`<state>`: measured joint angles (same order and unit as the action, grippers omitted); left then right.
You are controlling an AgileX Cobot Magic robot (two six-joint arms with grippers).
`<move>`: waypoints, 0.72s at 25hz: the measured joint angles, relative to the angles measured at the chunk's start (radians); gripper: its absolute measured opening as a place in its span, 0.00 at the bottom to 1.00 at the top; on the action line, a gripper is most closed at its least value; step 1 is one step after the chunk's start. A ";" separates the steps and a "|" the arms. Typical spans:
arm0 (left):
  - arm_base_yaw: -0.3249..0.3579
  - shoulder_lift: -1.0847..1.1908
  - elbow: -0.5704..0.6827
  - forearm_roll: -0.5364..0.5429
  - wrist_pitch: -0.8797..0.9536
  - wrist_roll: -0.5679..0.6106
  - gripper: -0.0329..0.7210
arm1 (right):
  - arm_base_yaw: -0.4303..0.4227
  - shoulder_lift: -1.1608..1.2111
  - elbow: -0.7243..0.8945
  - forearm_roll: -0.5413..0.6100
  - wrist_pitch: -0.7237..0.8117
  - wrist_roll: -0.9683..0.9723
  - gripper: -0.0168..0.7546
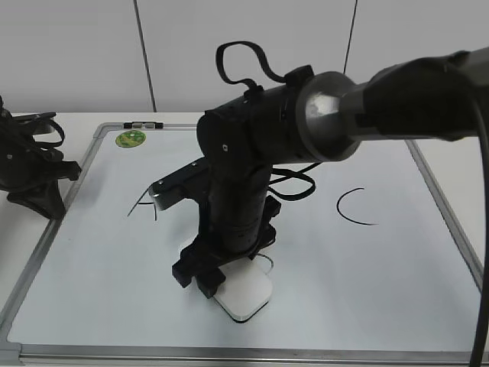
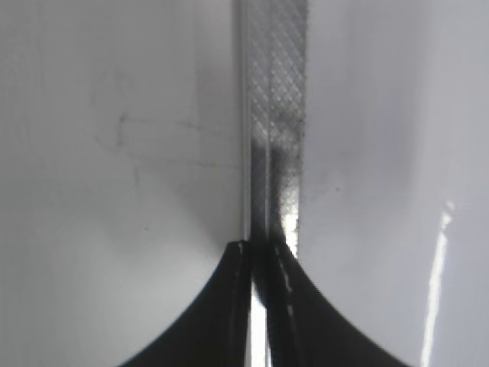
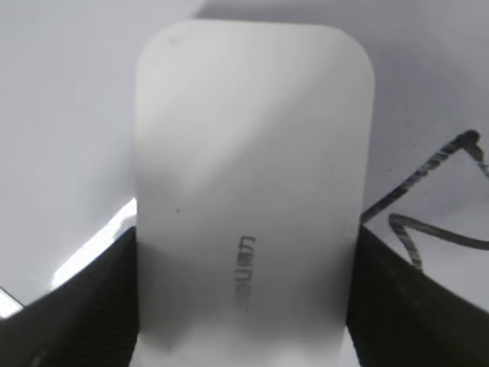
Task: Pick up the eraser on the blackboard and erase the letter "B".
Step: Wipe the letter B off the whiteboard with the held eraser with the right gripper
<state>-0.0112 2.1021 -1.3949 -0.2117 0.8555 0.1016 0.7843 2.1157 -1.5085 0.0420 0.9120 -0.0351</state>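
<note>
Right gripper [image 1: 221, 279] clamped on eraser [image 1: 244, 294], jaws against both long sides, eraser flat on blackboard [image 1: 382, 290] near middle, by near edge. Letter "B" [image 3: 428, 222] strokes just beside eraser. Left gripper [image 2: 260, 252] closed, empty, over board's left frame.

The exterior view looks down at a slant from the near edge of the bench across the whole blackboard [image 1: 428, 275] toward the far wall. The left wrist view looks straight down, very close, apparently at the board's left frame edge. The right wrist view hangs just above the eraser [image 3: 248, 191], which the exterior view shares near the board's front edge.
</note>
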 joint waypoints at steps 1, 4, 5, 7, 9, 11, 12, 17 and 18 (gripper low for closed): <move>0.000 0.000 0.000 0.000 0.000 0.000 0.05 | 0.005 0.000 0.000 -0.005 0.000 0.000 0.75; 0.000 0.000 0.000 0.000 0.000 0.000 0.05 | 0.005 0.004 -0.009 -0.015 0.002 0.002 0.75; 0.000 0.000 0.000 0.000 0.000 0.000 0.05 | 0.007 0.006 -0.014 -0.025 0.006 0.010 0.75; 0.000 0.000 0.000 0.000 0.000 0.000 0.05 | 0.007 0.008 -0.026 -0.055 0.009 0.024 0.75; 0.000 0.000 0.000 0.000 0.000 0.000 0.05 | 0.007 0.012 -0.041 -0.108 0.012 0.041 0.75; 0.000 0.000 0.000 0.000 0.000 0.000 0.05 | 0.005 0.012 -0.050 -0.169 0.020 0.057 0.75; 0.000 0.000 0.000 0.000 0.000 0.000 0.05 | 0.002 0.012 -0.053 -0.181 0.022 0.062 0.75; 0.000 0.000 0.000 0.000 0.000 0.000 0.05 | -0.016 0.012 -0.053 -0.208 0.028 0.068 0.75; 0.000 0.000 0.000 0.000 0.000 0.000 0.05 | -0.019 0.012 -0.053 -0.210 0.028 0.068 0.75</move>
<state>-0.0112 2.1021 -1.3949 -0.2117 0.8555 0.1016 0.7657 2.1278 -1.5612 -0.1682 0.9400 0.0334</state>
